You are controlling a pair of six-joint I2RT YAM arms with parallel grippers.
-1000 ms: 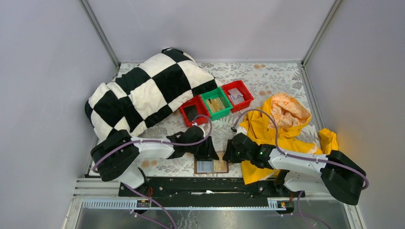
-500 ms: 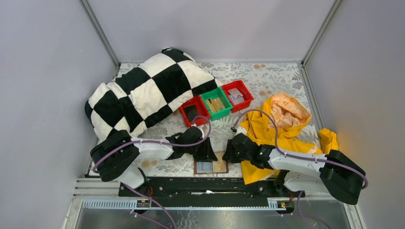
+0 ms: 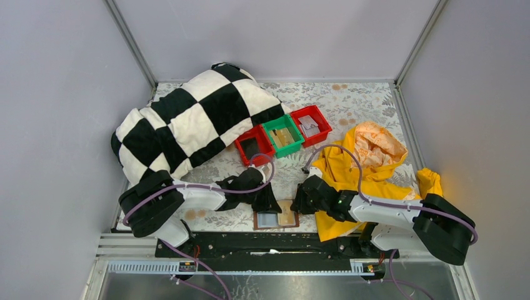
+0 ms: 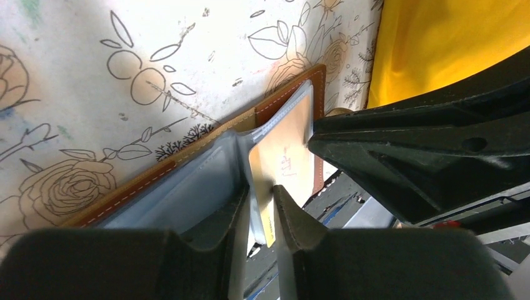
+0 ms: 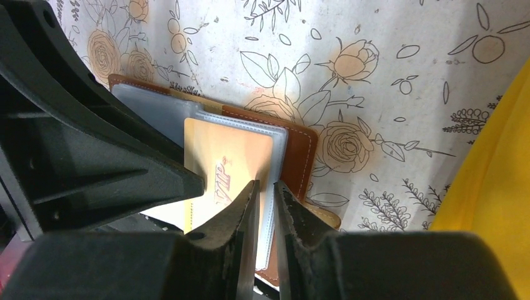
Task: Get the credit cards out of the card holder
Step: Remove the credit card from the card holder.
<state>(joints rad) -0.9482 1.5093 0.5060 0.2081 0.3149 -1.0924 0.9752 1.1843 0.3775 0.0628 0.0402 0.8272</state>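
Brown leather borders the card holder (image 3: 276, 219), which lies open flat on the flowered desk (image 3: 350, 103) at its near edge, just ahead of the arms' bases and between the two tools. Its left half shows a pale grey pocket. Its right half carries a tan credit card (image 5: 228, 164) in a clear sleeve. Red letters on that card read "VIP" in the right wrist view; from the left wrist the same red print is too small to read.

The left tool (image 4: 262, 209) comes down near the fold. Its fingers are drawn close, with the sleeve's lifted edge and the card's yellowish rim between them; whether they truly pinch I cannot tell. The right tool (image 5: 264, 194) stands over the card holder's right half, its jaws a narrow slit apart above the clear sleeve just beside the card's right edge. A grip there cannot be told either.

Right of the card holder a yellow jacket (image 3: 350, 178) lies crumpled, partly under the right arm. Farther back, three small bins touch in a slanted row: the near red bin (image 3: 253, 148), the green bin (image 3: 283, 135) with tan pieces inside, and the far red bin (image 3: 310, 125) with a greyish piece. No writing on these can be read. Left of them rests a black-and-white checked blanket (image 3: 187, 119).
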